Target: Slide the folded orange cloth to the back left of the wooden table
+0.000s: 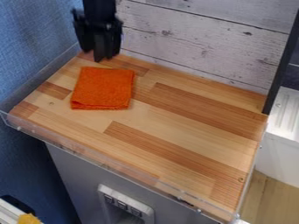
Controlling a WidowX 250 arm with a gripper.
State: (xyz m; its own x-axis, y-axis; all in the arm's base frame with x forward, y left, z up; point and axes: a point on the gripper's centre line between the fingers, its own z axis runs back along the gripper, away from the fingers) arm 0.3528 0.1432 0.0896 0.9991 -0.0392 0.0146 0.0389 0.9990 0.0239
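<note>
One gripper [98,51] and one orange cloth [103,88] can be counted, along with one wooden worktop [175,127] — a single one of each. Around them come one blue wall [35,35], one plank wall [192,41], one black upright strip [283,65] and one white ridged surface [286,109]. Below there is one pale panel [125,203] bearing three small switches [122,204] — and one yellow object [28,219].

- The black gripper [100,54] hangs over the far left corner of the wooden counter [175,118], just beyond the orange cloth [104,89].
- The cloth lies folded, roughly square, on the counter's left part.
- A clear plastic edge [111,164] runs along the counter's front.
- Whitewashed boards [192,43] stand behind; a blue surface [29,48] lies to the left.
- At lower left is something yellow [28,218].
</note>
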